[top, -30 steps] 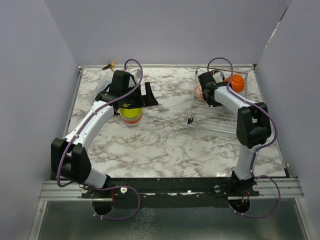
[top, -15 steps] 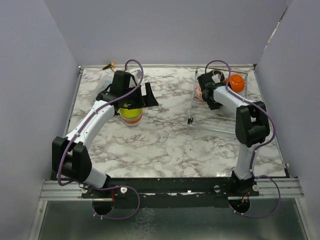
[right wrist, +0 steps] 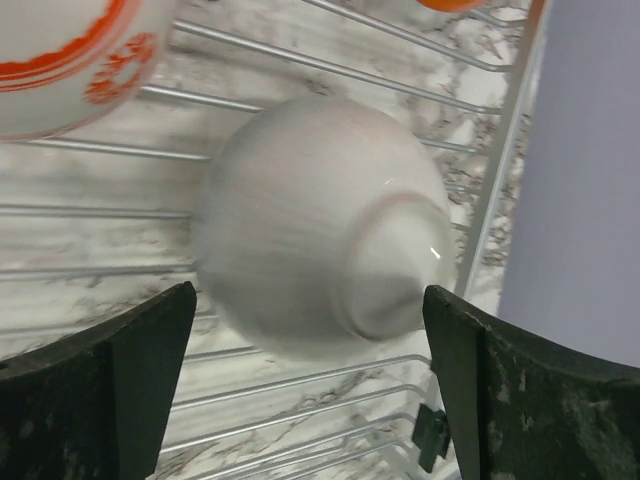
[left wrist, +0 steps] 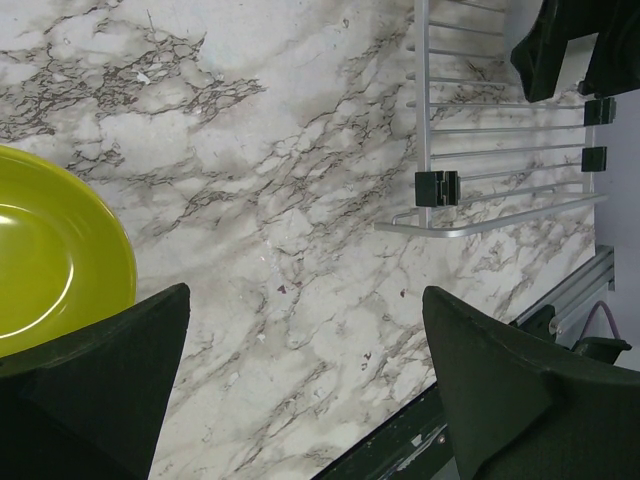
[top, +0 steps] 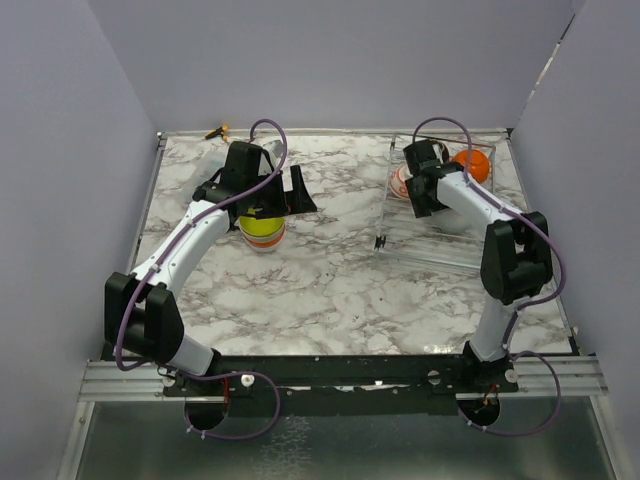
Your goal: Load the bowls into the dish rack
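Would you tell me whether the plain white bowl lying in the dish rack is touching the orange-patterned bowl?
Apart. The right wrist view shows a plain gap, with bare bars of the dish rack between the white bowl and the orange-patterned bowl.

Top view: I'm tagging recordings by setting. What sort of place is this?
Probably a lab test cell: plain walls box in a marble-print table, robot arms bolted to a rail.

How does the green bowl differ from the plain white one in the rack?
The green bowl stands outside the rack, open side up; the white bowl lies on the rack's bars, underside showing. One is lime green, the other plain white. Both are small and round.
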{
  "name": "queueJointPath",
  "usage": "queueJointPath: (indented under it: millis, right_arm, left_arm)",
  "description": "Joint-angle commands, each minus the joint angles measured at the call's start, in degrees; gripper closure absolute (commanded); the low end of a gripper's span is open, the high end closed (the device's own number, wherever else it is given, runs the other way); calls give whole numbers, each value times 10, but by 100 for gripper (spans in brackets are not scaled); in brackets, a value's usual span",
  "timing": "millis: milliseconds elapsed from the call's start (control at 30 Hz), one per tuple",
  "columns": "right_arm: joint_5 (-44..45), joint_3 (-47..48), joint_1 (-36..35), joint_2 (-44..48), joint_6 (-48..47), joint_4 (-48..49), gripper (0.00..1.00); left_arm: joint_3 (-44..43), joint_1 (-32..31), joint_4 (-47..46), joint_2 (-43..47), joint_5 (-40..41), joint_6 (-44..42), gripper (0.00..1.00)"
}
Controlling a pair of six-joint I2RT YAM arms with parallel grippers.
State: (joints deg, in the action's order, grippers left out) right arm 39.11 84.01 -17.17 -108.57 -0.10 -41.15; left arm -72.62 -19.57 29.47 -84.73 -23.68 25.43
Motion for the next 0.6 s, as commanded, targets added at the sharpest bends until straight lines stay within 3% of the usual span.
queueJointPath:
  millis: [0,200,467,567]
  right_arm:
    - [-127,-17,-1,55,6,22,2]
    - [-153,-22,-1,88,13,29,3]
    - [-116,-118,1,183,110,99,25]
    - [-119,-161,3,213,148,112,29]
  left_arm:
    - [-6,0,5,-6,8,-1,1]
    - [-6,0,6,-5,6,-1,1]
    - [0,-1,8,2,7,-6,1]
    - [3,0,8,2,8,-6,1]
